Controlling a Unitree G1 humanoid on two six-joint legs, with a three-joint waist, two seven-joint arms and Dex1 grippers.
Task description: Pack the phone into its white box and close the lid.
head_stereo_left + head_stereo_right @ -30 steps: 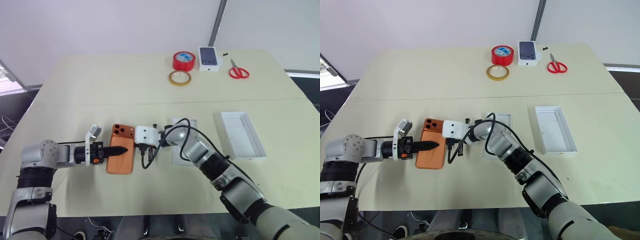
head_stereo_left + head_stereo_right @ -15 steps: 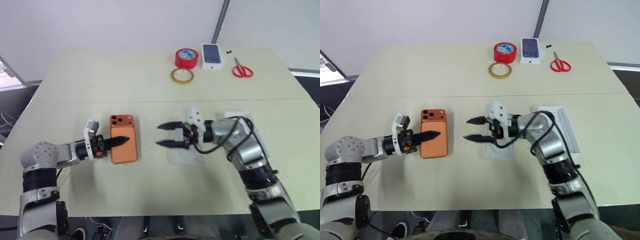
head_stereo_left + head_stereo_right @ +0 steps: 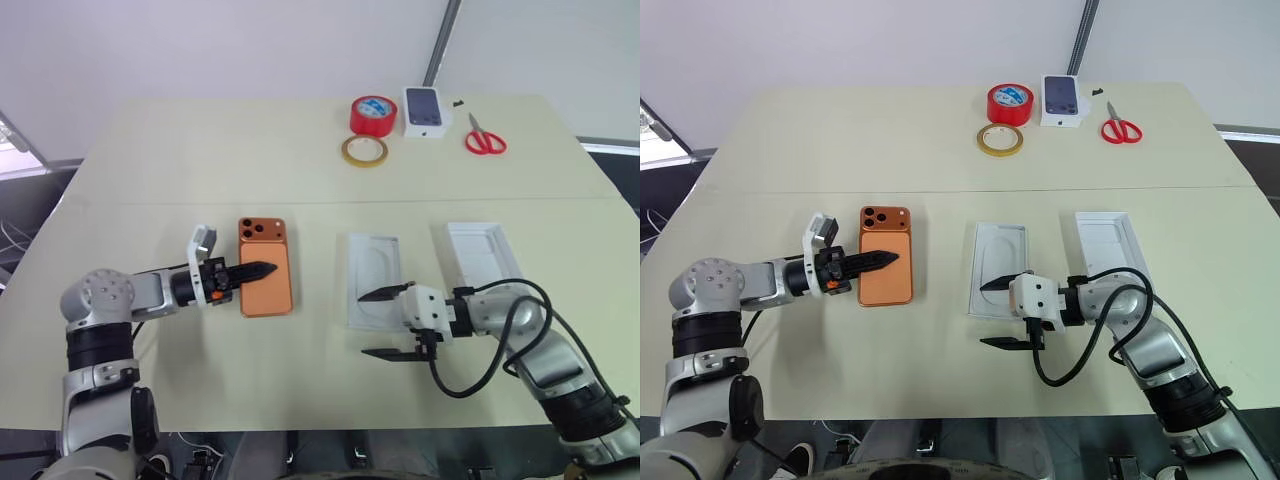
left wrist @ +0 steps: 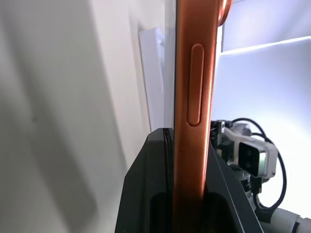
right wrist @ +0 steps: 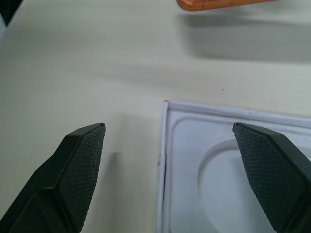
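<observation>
Tabletop (image 3: 200,170): phone (image 3: 268,285) clamped between left fingers (image 3: 256,270).

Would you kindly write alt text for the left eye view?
The left hand grips the orange phone above the table, while the open right hand hovers beside a white moulded insert.

above the surface (image 3: 200,170) the phone (image 3: 266,282) is held left of centre, the left gripper (image 3: 262,270) over its left part. right of the phone lies a moulded insert (image 3: 373,290), and right of that a tray (image 3: 483,262). the right gripper (image 3: 387,323) sits at the insert's near edge. at the far edge stand a tape roll (image 3: 371,117), a flat tape ring (image 3: 362,152) before it, a small box (image 3: 424,112) to its right, then scissors (image 3: 483,138).
</observation>
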